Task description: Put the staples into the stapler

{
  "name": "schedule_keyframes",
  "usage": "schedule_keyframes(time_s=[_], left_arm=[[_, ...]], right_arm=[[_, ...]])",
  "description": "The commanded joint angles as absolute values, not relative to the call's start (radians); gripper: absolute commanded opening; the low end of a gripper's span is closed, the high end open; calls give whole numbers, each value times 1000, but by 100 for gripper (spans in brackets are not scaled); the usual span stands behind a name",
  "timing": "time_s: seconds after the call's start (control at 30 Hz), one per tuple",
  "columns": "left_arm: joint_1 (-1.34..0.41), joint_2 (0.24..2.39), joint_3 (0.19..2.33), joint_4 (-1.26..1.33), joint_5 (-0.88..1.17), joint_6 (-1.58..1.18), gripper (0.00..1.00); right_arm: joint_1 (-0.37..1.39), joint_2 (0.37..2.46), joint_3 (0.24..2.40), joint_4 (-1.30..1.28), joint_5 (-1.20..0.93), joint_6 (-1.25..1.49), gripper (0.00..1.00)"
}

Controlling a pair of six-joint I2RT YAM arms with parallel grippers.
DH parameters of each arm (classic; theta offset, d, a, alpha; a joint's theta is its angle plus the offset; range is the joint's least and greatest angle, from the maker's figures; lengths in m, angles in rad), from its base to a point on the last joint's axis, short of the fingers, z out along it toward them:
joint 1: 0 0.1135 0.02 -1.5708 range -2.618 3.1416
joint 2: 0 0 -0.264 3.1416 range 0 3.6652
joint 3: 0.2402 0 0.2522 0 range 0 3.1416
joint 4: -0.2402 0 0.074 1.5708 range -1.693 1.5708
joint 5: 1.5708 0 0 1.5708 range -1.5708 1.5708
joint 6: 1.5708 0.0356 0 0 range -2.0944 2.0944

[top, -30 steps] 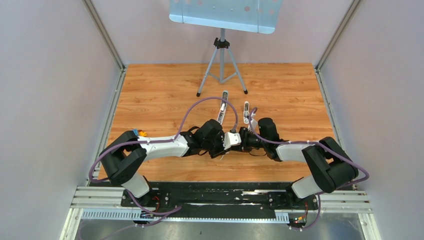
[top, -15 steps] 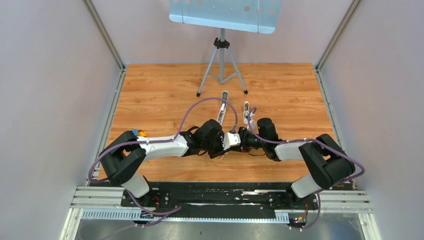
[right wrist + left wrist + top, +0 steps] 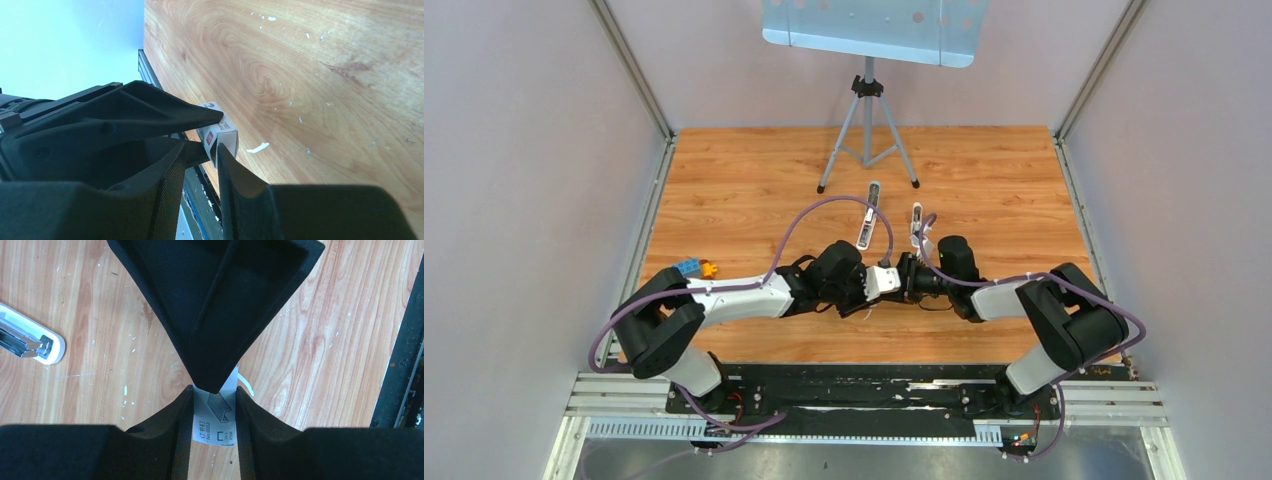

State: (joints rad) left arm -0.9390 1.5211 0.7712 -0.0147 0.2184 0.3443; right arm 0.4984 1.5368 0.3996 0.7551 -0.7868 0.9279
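Both grippers meet mid-table over the wood-grain tabletop, each at the small white cardboard carton: left gripper pinching its printed faces, right gripper open at one end. The slim white-and-silver stapler, lying open, sits just beyond them; loose staples not visible.

Wooden worktop, orange-brown grain, small white flecks on surface. Tripod stands at far edge, middle, legs on wood. Two slim pale stapler halves lie near worktop centre, well apart from edges: left half tilted, right half nearly straight, close beside each other, not touching. Small blue and orange bits near left edge, toward near corner; unclear whether resting on wood.
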Motion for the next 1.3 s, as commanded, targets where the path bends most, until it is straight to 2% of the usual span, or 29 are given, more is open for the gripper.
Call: schedule_keyframes(time_s=[0.0,0.8,1.27], left_arm=[[-940,1480,774,95,229,351,32],[-940,1497,771,95,241,356,34],[-940,1455,700,75,199,366,33]], right_arm=[[518,1562,380,833,-830,976,33],[517,1602,367,897,-869,991,29],[474,1417,390,646,-806,893,29]])
